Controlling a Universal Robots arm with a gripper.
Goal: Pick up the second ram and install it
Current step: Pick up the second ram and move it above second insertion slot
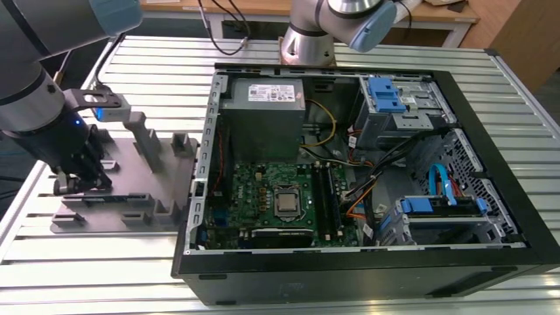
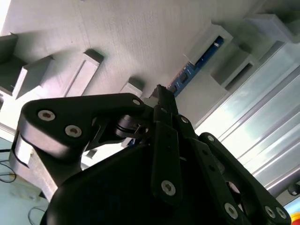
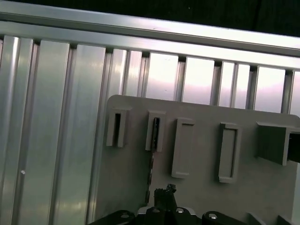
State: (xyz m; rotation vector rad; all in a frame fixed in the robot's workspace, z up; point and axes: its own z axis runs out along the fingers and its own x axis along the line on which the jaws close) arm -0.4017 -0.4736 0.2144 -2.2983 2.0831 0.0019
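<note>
I work over a table (image 1: 149,59) of ribbed aluminium slats, which run bright and bare in both wrist views (image 2: 262,136) (image 3: 56,117). Toward its edge at the exterior view's left, a flat grey fixture tray (image 1: 105,226) lies straight on the slats, its blocks standing up from the plate in both wrist views (image 2: 117,28) (image 3: 126,173). Just beside the tray, a black computer case (image 1: 350,279) lies open on its side, reaching to the near edge. A silver arm base (image 1: 306,49) stands at the far edge.
</note>
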